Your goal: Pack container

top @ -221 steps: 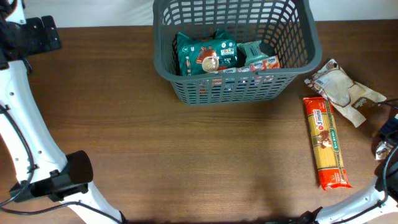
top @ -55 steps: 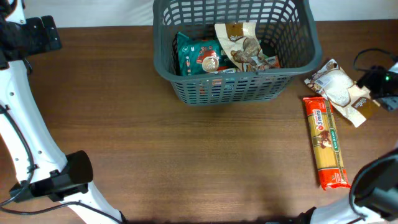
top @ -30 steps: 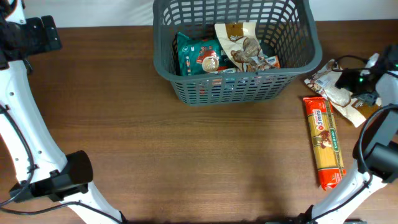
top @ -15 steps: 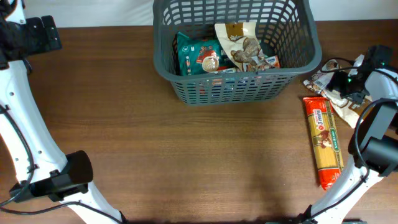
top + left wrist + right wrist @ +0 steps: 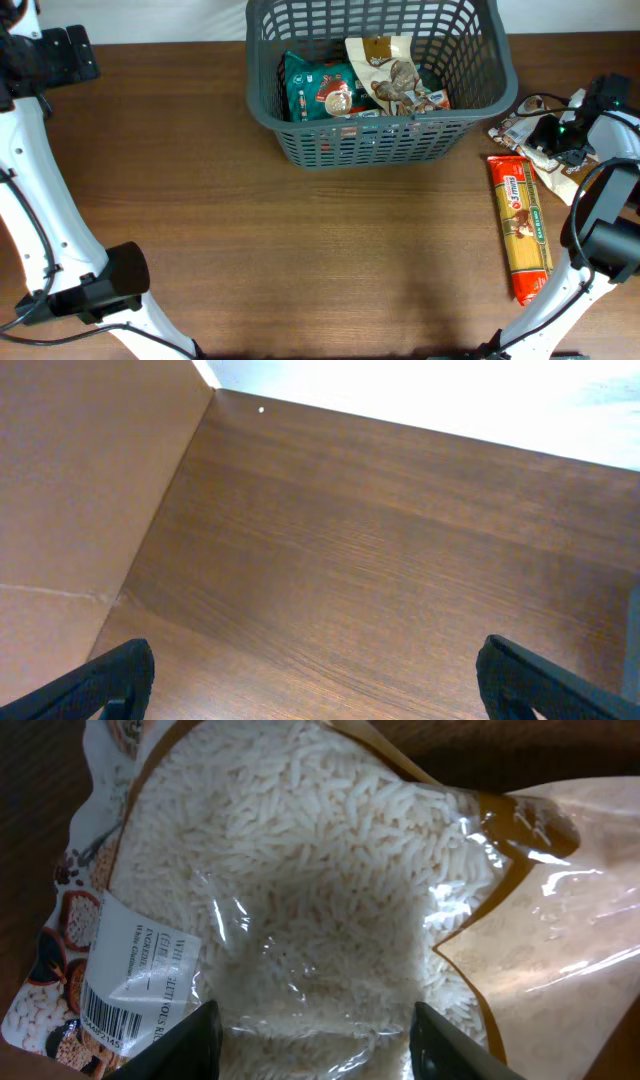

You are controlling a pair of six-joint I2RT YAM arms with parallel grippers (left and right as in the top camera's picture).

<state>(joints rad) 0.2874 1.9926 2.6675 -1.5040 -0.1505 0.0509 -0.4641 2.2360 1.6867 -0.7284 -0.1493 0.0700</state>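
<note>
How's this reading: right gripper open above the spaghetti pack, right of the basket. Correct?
No: the right gripper is open above the rice bag, not the spaghetti pack, right of the basket. The right wrist view shows rice between its fingers.

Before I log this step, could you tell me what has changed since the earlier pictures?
A brown-and-white pouch has landed in the container. The right pincer has swung in over the rice bag, open, fingers straddling it; no grasp yet. The teal packet and pasta packet stayed put.
</note>
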